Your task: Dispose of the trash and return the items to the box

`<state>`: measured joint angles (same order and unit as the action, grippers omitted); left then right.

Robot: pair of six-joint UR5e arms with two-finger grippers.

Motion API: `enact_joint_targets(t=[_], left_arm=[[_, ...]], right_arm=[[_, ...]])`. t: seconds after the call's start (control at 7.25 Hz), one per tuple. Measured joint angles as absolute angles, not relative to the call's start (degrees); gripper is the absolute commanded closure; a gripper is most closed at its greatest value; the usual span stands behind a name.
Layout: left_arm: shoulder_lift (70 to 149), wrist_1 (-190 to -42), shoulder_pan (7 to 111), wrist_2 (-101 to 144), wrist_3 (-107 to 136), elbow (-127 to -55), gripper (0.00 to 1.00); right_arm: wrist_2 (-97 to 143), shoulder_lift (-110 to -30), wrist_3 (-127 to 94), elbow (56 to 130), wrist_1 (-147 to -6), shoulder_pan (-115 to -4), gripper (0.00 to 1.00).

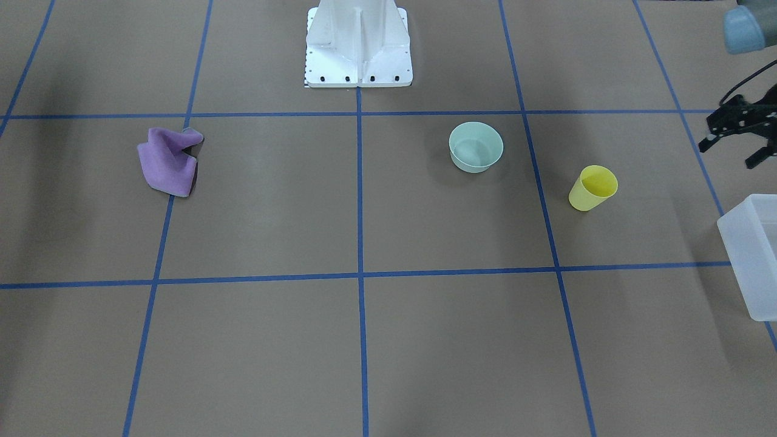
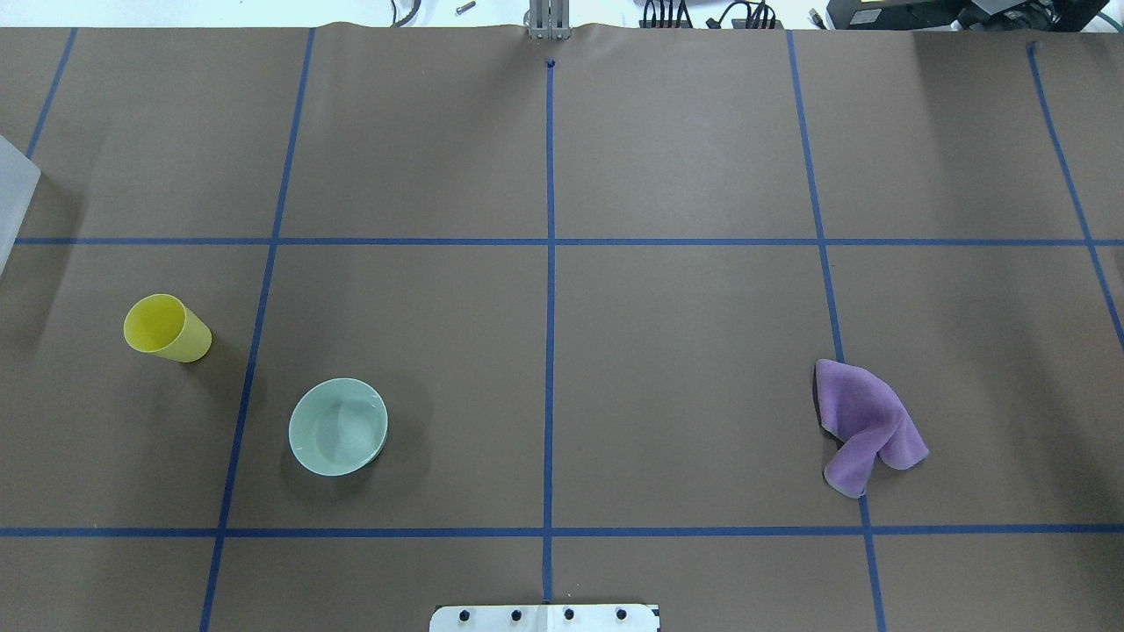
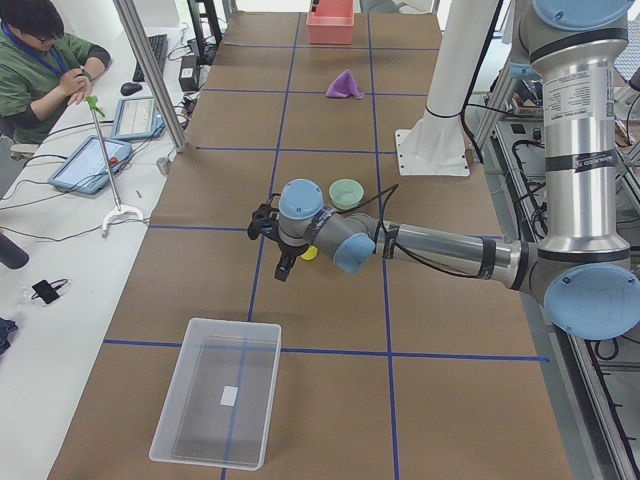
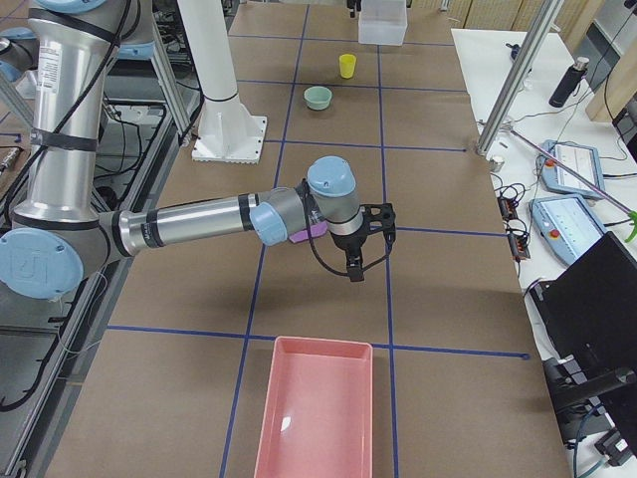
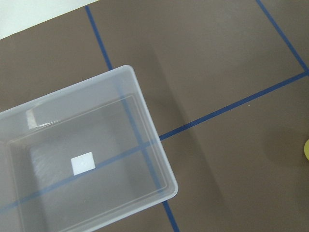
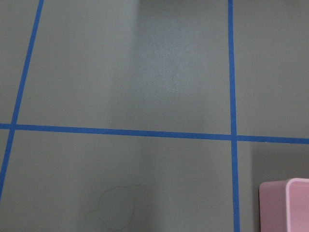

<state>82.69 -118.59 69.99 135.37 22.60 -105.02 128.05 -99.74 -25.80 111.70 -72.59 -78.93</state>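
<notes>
Yellow cup (image 1: 593, 188) near the box (image 1: 753, 255): probably light, thin, slick plastic, best pinched over its rim; left end effector (image 1: 729, 155) spread, empty.

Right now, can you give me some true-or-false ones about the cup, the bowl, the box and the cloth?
1. The cup is in the box. False: it stands on the table, outside the box.
2. The bowl is empty. True.
3. The left gripper holds the cloth. False: it is open and holds nothing, and the cloth lies on the table.
4. The box has no cup or bowl in it. True.
</notes>
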Motion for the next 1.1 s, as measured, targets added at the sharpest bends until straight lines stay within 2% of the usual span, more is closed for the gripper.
enact_joint_targets(t=[0.28,0.55,0.83,0.97,1.1], left_arm=[[83.03,-123.92,60.04,127.53,35.35,-104.58,0.08],[84.53,-125.99,55.79,124.08,41.11,-103.61,0.25],[87.67,-126.34,55.04,123.53,42.32,-100.33,0.57],[88.79,-126.37,54.64,123.34,42.41,-99.11,0.63],[89.29,-126.40,53.68,122.91,42.44,-98.57,0.85]], right_arm=[[126.89,-99.75,-27.71,112.33,-72.47,-77.39,0.00],[126.81,-99.75,-27.68,112.36,-72.43,-77.14,0.00],[126.82,-99.76,-27.61,112.37,-72.42,-77.09,0.00],[126.81,-99.74,-27.60,112.38,-72.42,-77.08,0.00],[126.77,-99.71,-27.61,112.40,-72.42,-77.05,0.00]])
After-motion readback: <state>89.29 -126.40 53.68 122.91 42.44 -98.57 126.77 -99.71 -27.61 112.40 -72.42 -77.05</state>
